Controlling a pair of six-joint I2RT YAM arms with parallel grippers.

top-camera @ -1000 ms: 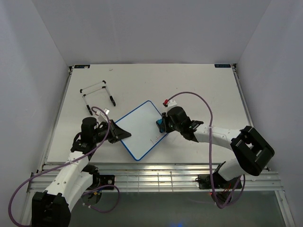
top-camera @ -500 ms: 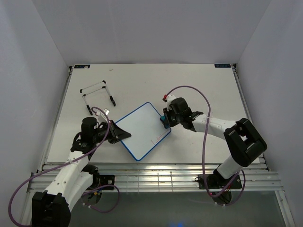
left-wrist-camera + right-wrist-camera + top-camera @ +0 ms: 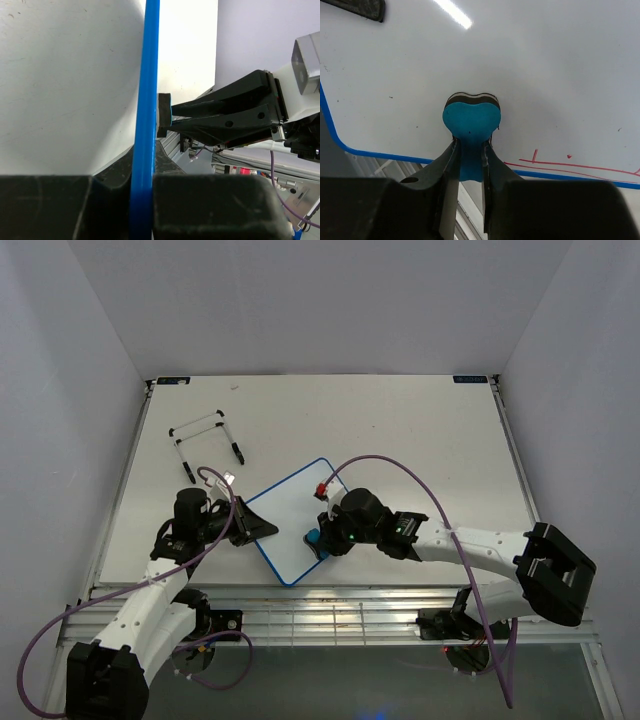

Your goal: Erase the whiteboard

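Left pincer (image 3: 258, 528) is closed on the left corner of the whiteboard (image 3: 290, 505), one finger on each face of the blue-edged rim. In the left wrist view the whiteboard appears edge-on between those fingers.

Right pincer (image 3: 318, 540) is nearly closed and grips the narrow waist of a blue eraser (image 3: 471, 120). The eraser's dark felt layer is pressed against the whiteboard face, just inside the edge nearest the arm bases.

Whiteboard position: it is held tilted above the surface (image 3: 420, 430), turned diagonally, with one corner pointing toward the arm bases.

Red marks (image 3: 570, 165) run along the same near edge of the whiteboard, just beside the eraser and not covered by it. The rest of the visible face is white.

A wire stand (image 3: 208, 440) sits well apart from the whiteboard, beyond its left corner.
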